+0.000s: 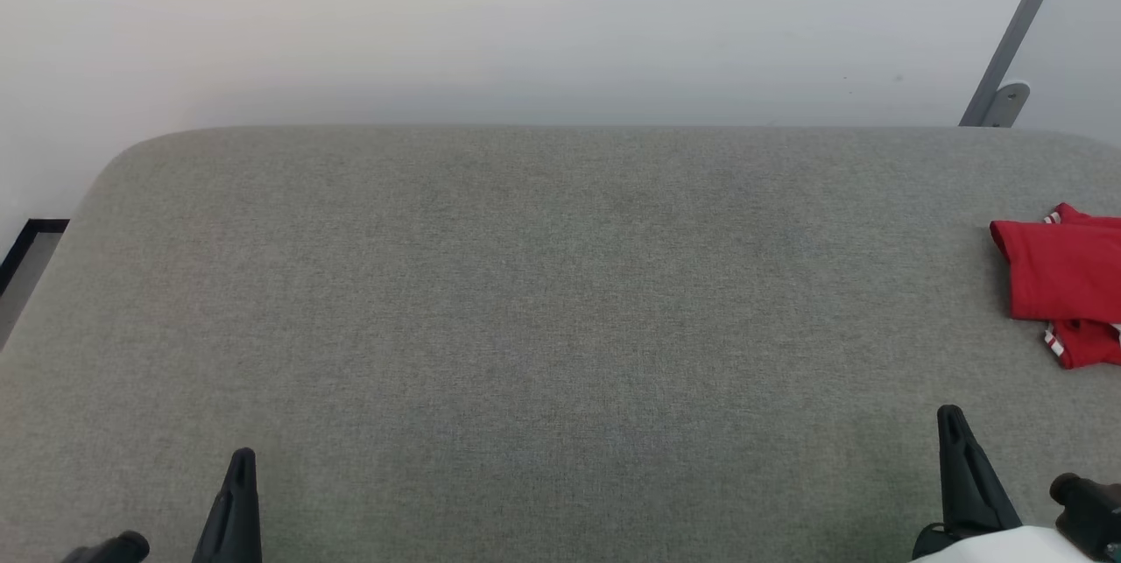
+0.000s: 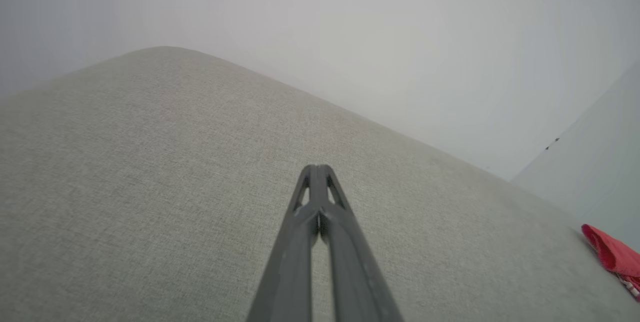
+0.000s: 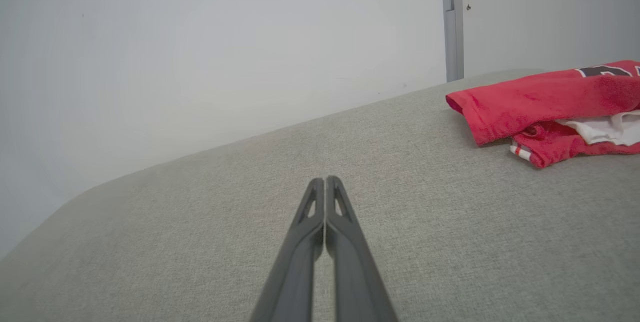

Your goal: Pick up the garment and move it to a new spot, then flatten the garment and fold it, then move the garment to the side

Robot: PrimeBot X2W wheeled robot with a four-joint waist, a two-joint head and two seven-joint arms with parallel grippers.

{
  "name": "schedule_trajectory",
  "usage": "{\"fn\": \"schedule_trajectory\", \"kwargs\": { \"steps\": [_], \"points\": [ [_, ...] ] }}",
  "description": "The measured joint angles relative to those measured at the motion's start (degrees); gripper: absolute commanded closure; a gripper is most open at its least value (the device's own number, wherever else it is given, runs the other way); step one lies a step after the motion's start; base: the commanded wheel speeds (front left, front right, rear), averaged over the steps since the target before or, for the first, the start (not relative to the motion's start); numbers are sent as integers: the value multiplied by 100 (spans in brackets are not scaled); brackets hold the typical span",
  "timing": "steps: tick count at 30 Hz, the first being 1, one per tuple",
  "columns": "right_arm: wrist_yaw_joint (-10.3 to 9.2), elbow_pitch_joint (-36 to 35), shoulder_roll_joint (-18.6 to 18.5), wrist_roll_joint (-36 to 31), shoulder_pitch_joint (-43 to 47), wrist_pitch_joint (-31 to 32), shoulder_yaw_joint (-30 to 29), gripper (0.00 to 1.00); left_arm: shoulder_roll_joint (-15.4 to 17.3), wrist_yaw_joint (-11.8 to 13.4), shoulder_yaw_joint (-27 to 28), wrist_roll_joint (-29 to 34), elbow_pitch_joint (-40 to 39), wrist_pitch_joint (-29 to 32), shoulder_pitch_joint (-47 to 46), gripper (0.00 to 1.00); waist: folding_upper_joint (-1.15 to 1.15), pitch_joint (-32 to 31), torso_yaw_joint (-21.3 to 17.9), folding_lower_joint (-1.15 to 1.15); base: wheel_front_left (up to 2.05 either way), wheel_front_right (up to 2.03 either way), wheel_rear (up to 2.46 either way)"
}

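The garment [image 1: 1064, 278], a red shirt with white parts and striped trim, lies folded at the right edge of the grey table [image 1: 543, 300]. The right wrist view shows the garment [image 3: 545, 101] from the side, with a bit of dark print at its far end. In the left wrist view the garment [image 2: 612, 257] is a red strip at the far right. My left gripper [image 1: 243, 458] is low at the front left, shut and empty; its fingertips [image 2: 312, 171] touch. My right gripper [image 1: 950, 417] sits at the front right, short of the garment, shut and empty [image 3: 325, 182].
A pale wall [image 1: 525, 20] stands right behind the table's far edge. A grey metal bar [image 1: 1016, 29] leans at the back right corner. The floor [image 1: 22, 274] shows past the table's left edge. Bare grey cloth lies between the two grippers.
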Motion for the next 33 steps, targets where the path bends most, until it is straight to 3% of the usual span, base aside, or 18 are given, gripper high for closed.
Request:
{"fn": "schedule_trajectory", "kwargs": {
  "steps": [33],
  "points": [
    [-1, 178, 41, 2784, -486, 758, -36, 100, -207, 0, 149, -2432, 314, 705, -658, 100, 0, 22, -79, 0, 0, 0, 0]
  ]
}}
